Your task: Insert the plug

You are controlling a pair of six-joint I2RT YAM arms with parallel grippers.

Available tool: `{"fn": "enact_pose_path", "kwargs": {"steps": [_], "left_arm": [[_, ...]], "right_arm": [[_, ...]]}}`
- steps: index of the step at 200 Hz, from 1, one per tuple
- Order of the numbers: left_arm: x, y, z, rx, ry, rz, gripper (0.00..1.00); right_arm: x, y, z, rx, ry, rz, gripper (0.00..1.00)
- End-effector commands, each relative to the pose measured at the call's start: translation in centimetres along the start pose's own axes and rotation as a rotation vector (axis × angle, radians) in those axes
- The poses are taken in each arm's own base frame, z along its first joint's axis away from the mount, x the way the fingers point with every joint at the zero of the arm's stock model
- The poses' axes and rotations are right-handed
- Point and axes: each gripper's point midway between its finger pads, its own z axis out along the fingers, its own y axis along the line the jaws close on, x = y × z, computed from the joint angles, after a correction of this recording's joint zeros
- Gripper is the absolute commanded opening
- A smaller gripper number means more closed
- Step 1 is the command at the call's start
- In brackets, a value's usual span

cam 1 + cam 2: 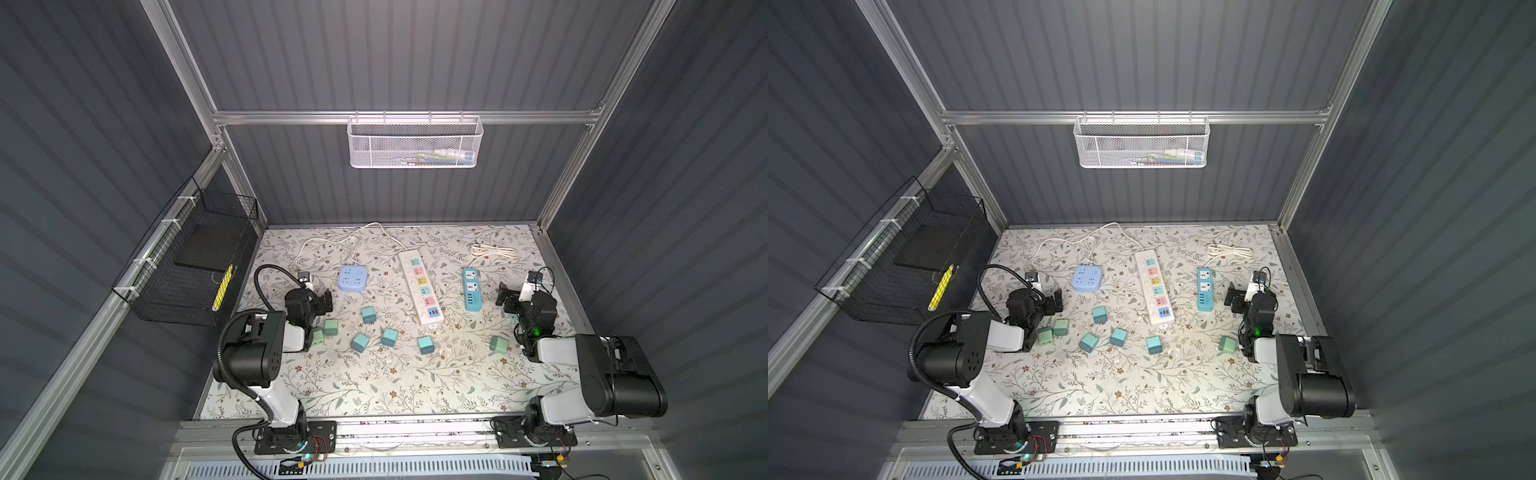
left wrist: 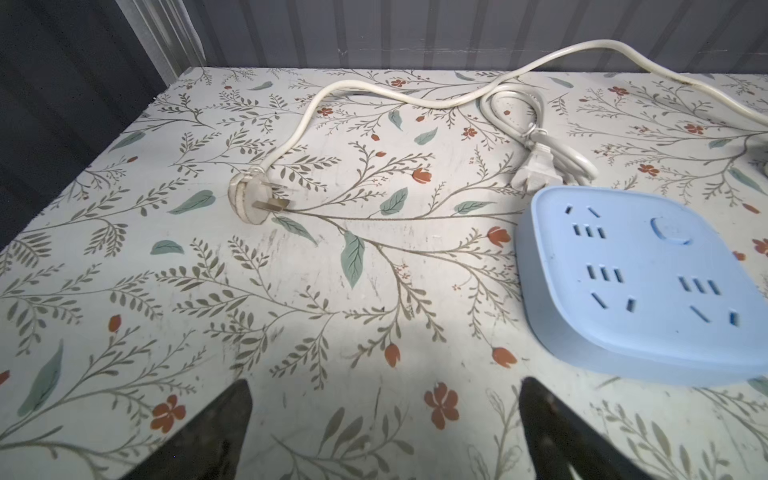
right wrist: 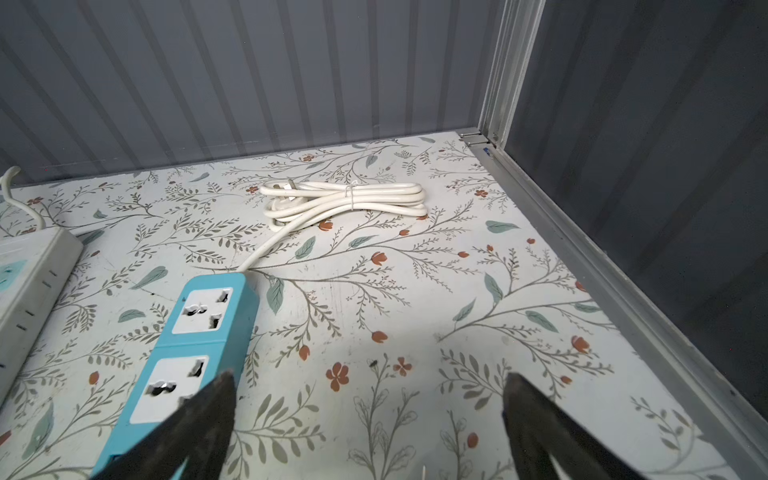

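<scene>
Several small teal and green cube plugs lie loose mid-table in both top views, such as one near the white strip and one by the right arm. Behind them lie three socket boards: a blue square one, a long white strip with coloured outlets, and a teal strip. My left gripper hovers open beside the blue board, holding nothing. Just right of the teal strip, my right gripper is open and empty too.
White cords trail toward the back wall, with a three-pin plug and a two-pin plug lying on the mat. A tied cord coil sits back right. A black wire basket hangs left, a white mesh basket at the back.
</scene>
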Motion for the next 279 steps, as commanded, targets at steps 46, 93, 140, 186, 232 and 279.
{"fn": "enact_pose_path", "kwargs": {"steps": [46,93,140,186,232,279], "left_arm": [[-0.5,-0.3,0.2,0.008,-0.013,0.021,1.0],[-0.5,-0.3,0.3,0.008,-0.013,0.021,1.0],[-0.5,-0.3,0.3,0.009,-0.011,0.023,1.0],[-0.5,-0.3,0.3,0.009,-0.013,0.021,1.0],[-0.5,-0.3,0.3,0.01,-0.012,0.02,1.0],[-1.5,0.6,0.0,-0.041,0.004,0.0,1.0]], "right_arm": [[-1.2,0.0,0.1,-0.005,-0.03,0.01,0.99],[-1.2,0.1,0.1,-0.007,-0.03,0.009,0.99],[-1.2,0.1,0.1,-0.008,-0.03,0.009,0.99],[-1.2,0.1,0.1,-0.008,-0.031,0.01,0.99],[-1.2,0.0,0.0,-0.011,-0.032,0.015,0.99],[-3.0,0.0,0.1,0.026,-0.007,-0.001,0.99]]}}
